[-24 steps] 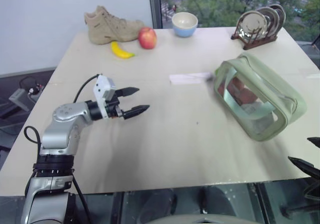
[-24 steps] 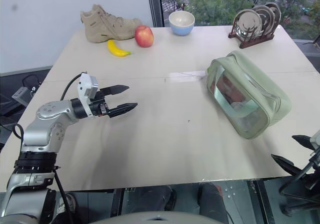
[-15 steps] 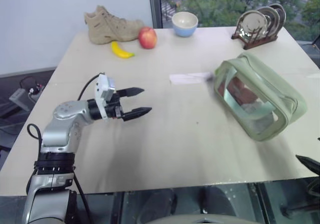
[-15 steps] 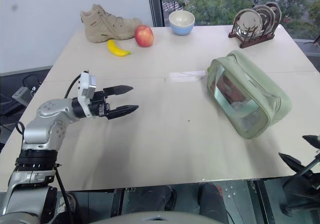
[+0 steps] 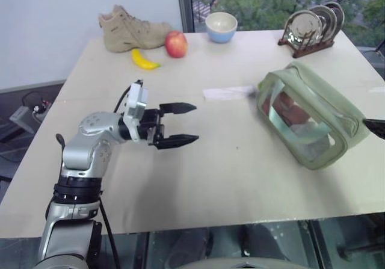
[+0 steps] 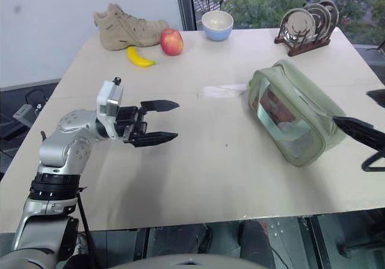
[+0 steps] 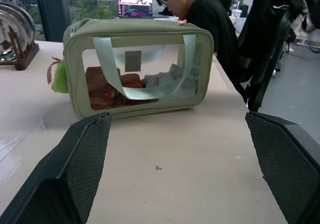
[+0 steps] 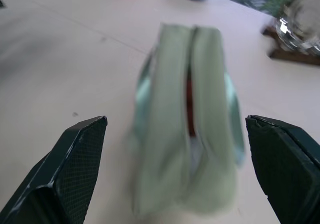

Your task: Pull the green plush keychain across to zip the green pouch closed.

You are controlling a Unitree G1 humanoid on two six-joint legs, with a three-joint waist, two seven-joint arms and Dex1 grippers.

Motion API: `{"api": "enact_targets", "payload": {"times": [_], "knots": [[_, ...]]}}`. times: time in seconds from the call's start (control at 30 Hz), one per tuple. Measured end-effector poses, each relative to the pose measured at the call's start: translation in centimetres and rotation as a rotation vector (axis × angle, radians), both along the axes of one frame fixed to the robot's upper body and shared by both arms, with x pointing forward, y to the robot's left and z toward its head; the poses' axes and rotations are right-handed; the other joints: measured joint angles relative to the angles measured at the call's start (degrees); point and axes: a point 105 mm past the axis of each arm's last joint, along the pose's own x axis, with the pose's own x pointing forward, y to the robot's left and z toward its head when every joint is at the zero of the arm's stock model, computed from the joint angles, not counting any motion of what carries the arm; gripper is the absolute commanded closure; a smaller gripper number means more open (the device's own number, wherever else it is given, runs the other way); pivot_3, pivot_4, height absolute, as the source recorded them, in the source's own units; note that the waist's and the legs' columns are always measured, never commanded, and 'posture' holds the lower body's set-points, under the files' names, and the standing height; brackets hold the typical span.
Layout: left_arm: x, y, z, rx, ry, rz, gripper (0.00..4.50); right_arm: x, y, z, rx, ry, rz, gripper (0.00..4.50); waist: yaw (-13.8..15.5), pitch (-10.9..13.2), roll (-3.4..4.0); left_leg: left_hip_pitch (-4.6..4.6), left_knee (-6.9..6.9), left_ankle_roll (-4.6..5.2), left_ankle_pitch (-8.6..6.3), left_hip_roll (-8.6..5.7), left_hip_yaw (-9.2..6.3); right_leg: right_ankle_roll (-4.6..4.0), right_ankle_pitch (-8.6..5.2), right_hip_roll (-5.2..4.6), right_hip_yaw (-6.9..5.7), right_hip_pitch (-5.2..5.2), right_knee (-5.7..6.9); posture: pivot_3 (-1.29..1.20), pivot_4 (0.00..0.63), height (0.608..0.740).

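Both hands wide open, empty: left hand (image 5: 187, 124) mid-tabletop, right hand (image 6: 368, 114) beside pouch (image 5: 310, 115). Keychain (image 7: 60, 77) sits at far end; unbraced pouch may slide when pulled.

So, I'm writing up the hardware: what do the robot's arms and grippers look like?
The left arm has rounded silver-grey shells with black ribbed joint rings, a white boxy module at the wrist and a thin black cable looping along it. The left gripper has two slim, pointed black fingers. Up close, their inner pads are dark with a fine mesh texture. The right gripper's fingers are likewise black and tapered.
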Motion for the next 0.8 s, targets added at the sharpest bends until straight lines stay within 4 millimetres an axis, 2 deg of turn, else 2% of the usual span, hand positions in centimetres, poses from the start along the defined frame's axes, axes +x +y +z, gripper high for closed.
{"api": "enact_targets", "payload": {"times": [0.2, 0.37, 0.43, 0.53, 0.63, 0.8], "knots": [[-0.1, -0.2, 0.0, 0.001, -0.002, -0.004, 0.03, 4.2, 2.0, -1.8, -0.013, 0.053, -0.022, 0.00, 0.0, 0.1, -0.10, -0.09, 0.02, 0.01, 0.00, -0.01, 0.04, 0.00, 0.00, -0.01, 0.01, -0.15, -0.01, 0.00, 0.150, 0.740], [-0.3, 0.0, -0.4, 0.003, 0.006, 0.022, 0.03, 6.4, 3.6, -2.4, 0.012, 0.072, -0.011, 0.00, -0.3, 0.1, -0.09, -0.14, 0.01, 0.01, 0.00, -0.01, 0.07, 0.00, 0.00, 0.01, 0.04, -0.22, 0.00, 0.00, 0.150, 0.740], [-0.6, 1.0, -0.6, 0.010, 0.014, 0.023, 0.03, 7.4, 4.1, -2.5, 0.020, 0.078, -0.026, 0.00, -0.8, 0.1, -0.10, -0.15, -0.01, 0.01, 0.00, -0.01, 0.07, 0.00, 0.00, 0.03, 0.04, -0.25, 0.01, 0.00, 0.150, 0.740], [-0.5, 3.2, -0.4, 0.007, 0.016, 0.063, 0.03, 9.1, 3.2, -2.8, 0.013, 0.100, -0.117, 0.00, -1.2, 0.1, -0.08, -0.19, -0.02, 0.01, 0.00, -0.01, 0.07, 0.00, 0.00, 0.03, 0.00, -0.33, 0.03, 0.00, 0.150, 0.740], [-0.5, 3.4, -0.3, -0.003, 0.014, 0.070, 0.03, 9.7, 3.0, -2.3, 0.008, 0.106, -0.143, 0.00, -1.1, 0.1, -0.07, -0.31, 0.02, 0.01, 0.00, -0.04, 0.03, 0.00, 0.01, 0.00, -0.03, -0.37, 0.00, 0.00, 0.150, 0.740], [-0.4, 3.3, -0.5, -0.011, 0.019, 0.077, 0.03, 9.6, 4.5, -2.8, 0.007, 0.147, -0.078, 0.00, -1.5, 0.1, -0.07, -0.63, 0.09, 0.01, 0.00, -0.03, 0.04, -0.01, 0.02, 0.01, -0.03, -0.72, 0.06, 0.00, 0.150, 0.740]]}}
